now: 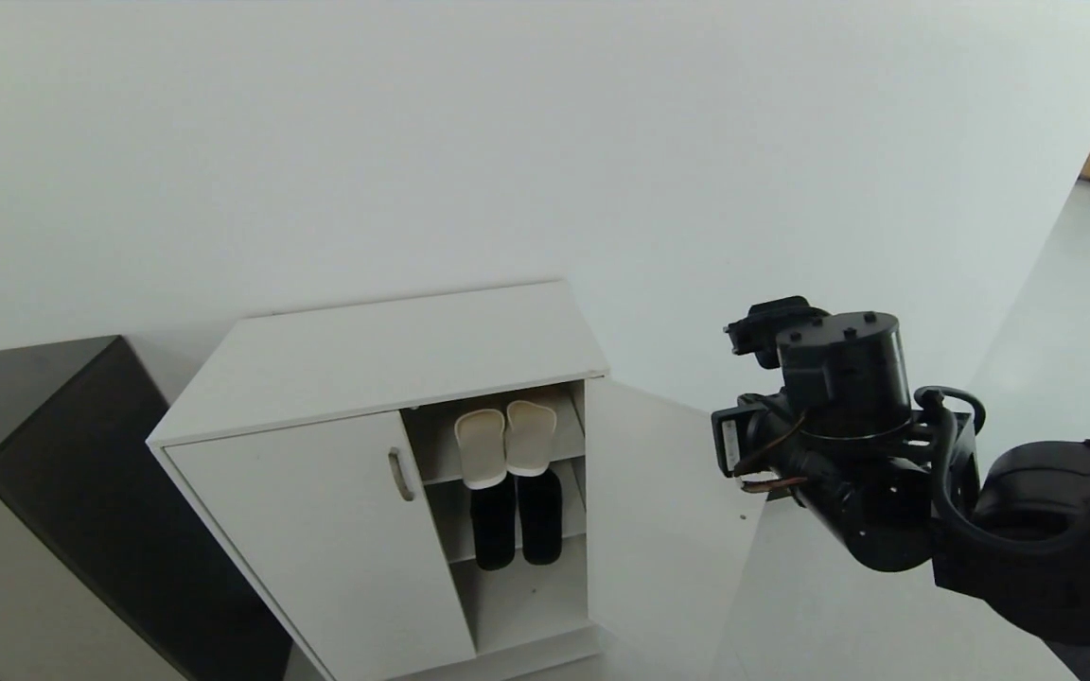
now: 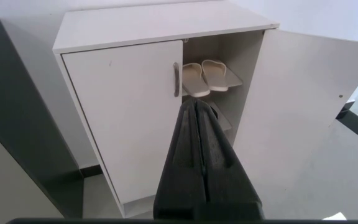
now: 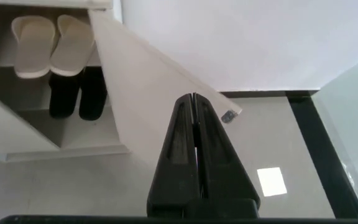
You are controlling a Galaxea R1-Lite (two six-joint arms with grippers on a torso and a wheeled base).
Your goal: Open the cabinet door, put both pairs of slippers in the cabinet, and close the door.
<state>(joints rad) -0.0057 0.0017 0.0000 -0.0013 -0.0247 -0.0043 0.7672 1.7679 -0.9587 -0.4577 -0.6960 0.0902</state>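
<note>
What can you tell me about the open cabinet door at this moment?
The open door is a plain white flat panel that looks like laminated board, hinged on the right side of the cabinet as the head view shows it. It stands upright and swung wide, leaving that half of the cabinet uncovered. Its inner face carries a few small dark marks, and a small silvery fitting sits near its free edge. The right gripper, shut, hovers close to that edge; whether it touches the door cannot be told.
</note>
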